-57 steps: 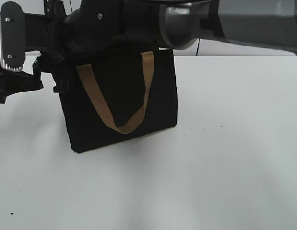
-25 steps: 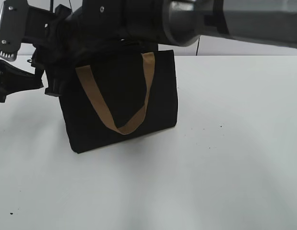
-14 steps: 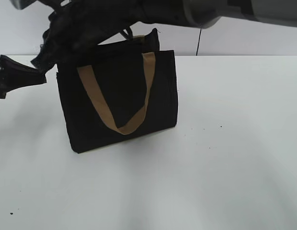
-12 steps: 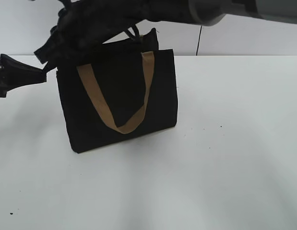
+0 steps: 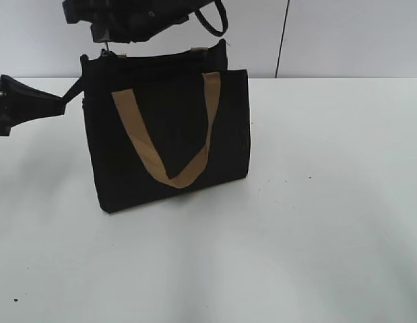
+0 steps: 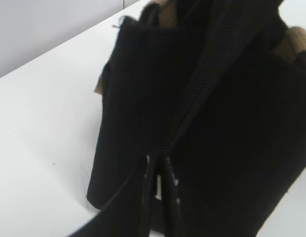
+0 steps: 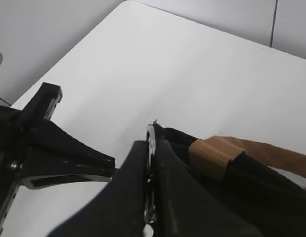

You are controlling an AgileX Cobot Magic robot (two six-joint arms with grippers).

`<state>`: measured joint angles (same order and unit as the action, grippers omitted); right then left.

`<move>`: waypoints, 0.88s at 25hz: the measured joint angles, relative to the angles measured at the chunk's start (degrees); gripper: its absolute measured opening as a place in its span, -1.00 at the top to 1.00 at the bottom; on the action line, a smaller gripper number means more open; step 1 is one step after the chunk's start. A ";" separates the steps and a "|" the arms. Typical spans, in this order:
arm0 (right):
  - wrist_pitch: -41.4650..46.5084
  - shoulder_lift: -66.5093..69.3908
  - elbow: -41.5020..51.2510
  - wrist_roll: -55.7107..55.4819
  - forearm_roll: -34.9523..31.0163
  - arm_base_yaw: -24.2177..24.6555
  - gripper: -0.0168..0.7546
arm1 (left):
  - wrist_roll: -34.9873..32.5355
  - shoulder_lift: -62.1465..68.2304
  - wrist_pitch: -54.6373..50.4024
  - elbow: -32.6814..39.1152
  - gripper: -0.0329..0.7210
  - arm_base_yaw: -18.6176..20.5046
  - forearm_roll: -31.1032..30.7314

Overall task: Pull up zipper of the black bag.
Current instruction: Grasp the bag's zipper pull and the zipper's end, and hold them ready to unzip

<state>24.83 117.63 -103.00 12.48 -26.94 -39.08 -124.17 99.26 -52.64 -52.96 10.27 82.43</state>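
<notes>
The black bag [image 5: 168,134] stands upright on the white table [image 5: 316,222], its tan handle [image 5: 171,176] hanging down the front. The zipper [image 6: 202,84] runs along its top. My right gripper [image 5: 108,35] hangs above the bag's top left corner, shut on the silvery pull tab [image 7: 151,140], which also shows in the exterior view [image 5: 107,48]. My left gripper [image 5: 77,95] reaches in from the left and is shut on a black strap that runs up to the bag's top left corner.
A pale wall [image 5: 356,33] with a thin dark vertical line [image 5: 283,40] stands behind the table. The second tan handle [image 7: 214,153] lies over the bag's top beside the right gripper. The left arm [image 7: 54,153] shows in the right wrist view.
The right arm has lifted up and away from the bag's top, which now shows. The bag's top left corner stands higher. The left gripper stays near the bag's left end.
</notes>
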 joint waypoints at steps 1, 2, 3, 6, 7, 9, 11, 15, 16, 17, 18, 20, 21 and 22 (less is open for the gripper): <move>0.21 0.00 0.00 -0.68 0.00 0.22 0.95 | 0.00 0.00 0.10 0.00 0.85 0.00 0.00; 0.44 0.00 0.00 -1.05 0.00 0.41 0.95 | 0.00 0.00 0.35 0.00 0.85 0.00 -0.13; 0.72 0.00 0.00 -1.19 -0.11 0.60 0.95 | 0.00 0.00 0.55 0.00 0.85 0.00 -0.13; 1.17 -0.07 0.00 -1.50 -0.19 0.60 0.95 | 0.00 0.00 1.11 0.00 0.85 0.00 -0.19; 1.28 -0.13 0.00 -1.54 -0.24 0.78 0.95 | 0.00 0.00 1.16 0.00 0.85 0.00 -0.19; 1.72 -0.24 0.00 -1.56 -0.24 1.30 0.95 | 0.00 0.00 1.42 0.00 0.85 0.00 -0.26; 2.65 -0.34 0.00 -1.67 -0.29 2.21 0.95 | 0.09 0.00 1.47 0.00 0.85 0.00 -0.53; 3.56 -0.41 0.00 -1.92 -1.11 4.06 0.95 | 1.67 -0.25 0.62 0.00 0.85 1.63 -0.92; 3.83 -0.41 0.00 -1.98 -1.28 4.48 0.95 | 2.17 -0.51 0.49 0.00 0.85 2.46 -0.96; 3.96 -0.41 0.00 -1.98 -1.12 4.86 0.95 | 2.76 -0.84 0.75 0.00 0.85 3.27 -1.24; 4.16 -0.48 0.00 -1.98 -0.61 5.34 0.95 | 3.15 -1.10 1.28 0.00 0.85 4.49 -1.86; 4.15 -0.48 0.00 -1.98 0.12 6.19 0.95 | 4.02 -1.62 1.23 0.00 0.85 6.64 -2.16; 4.15 -0.48 0.00 -1.93 0.36 6.31 0.95 | 4.46 -2.19 0.91 0.00 0.85 7.36 -2.43; 4.15 -0.48 0.00 -1.93 0.36 6.31 0.95 | 4.75 -2.78 0.57 0.00 0.85 8.13 -2.62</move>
<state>28.98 117.15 -103.00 10.55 -26.58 -32.77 -119.42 96.48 -52.07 -52.96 18.40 79.81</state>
